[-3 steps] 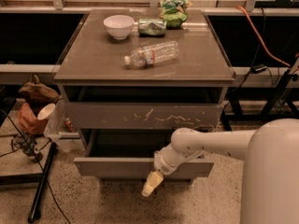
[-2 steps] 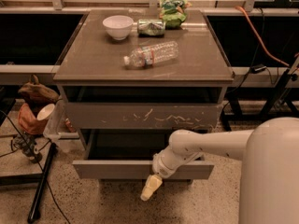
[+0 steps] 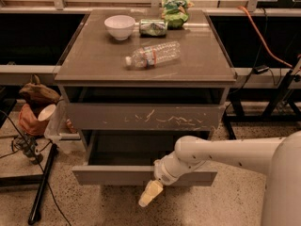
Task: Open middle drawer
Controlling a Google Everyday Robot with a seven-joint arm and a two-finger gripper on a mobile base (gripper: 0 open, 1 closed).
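Speckled terrazzo floor (image 3: pixel 103 208) runs under a grey-brown drawer cabinet (image 3: pixel 94 60), with dark shelving behind it. At far left a brown bundle (image 3: pixel 36 94) sits by a white cup (image 3: pixel 46 113). Just beside the cabinet's left edge are a clear plastic bin (image 3: pixel 57 128) and a black stand pole (image 3: pixel 41 192) slanting to the floor. The pole's upper end is near the left corner of the middle drawer (image 3: pixel 108 175).

That drawer is the plain low front, and it juts well forward of the scratched drawer front (image 3: pixel 141 117) above it, its dark inside showing. Open floor lies in front of it.

On the top are a white bowl (image 3: pixel 119 26), a green can (image 3: pixel 153 27) on its side, a green snack bag (image 3: pixel 175 12) and a plastic water bottle (image 3: pixel 153 54) lying flat.

The gripper (image 3: pixel 150 194) hangs just below the middle drawer's lower edge, angled down-left. Whether it is open I cannot tell, but it holds nothing. The white arm (image 3: pixel 225 150) crosses the drawer's right half.

At right an orange cable (image 3: pixel 263 37) and black frame legs (image 3: pixel 281 98) crowd the cabinet's side.
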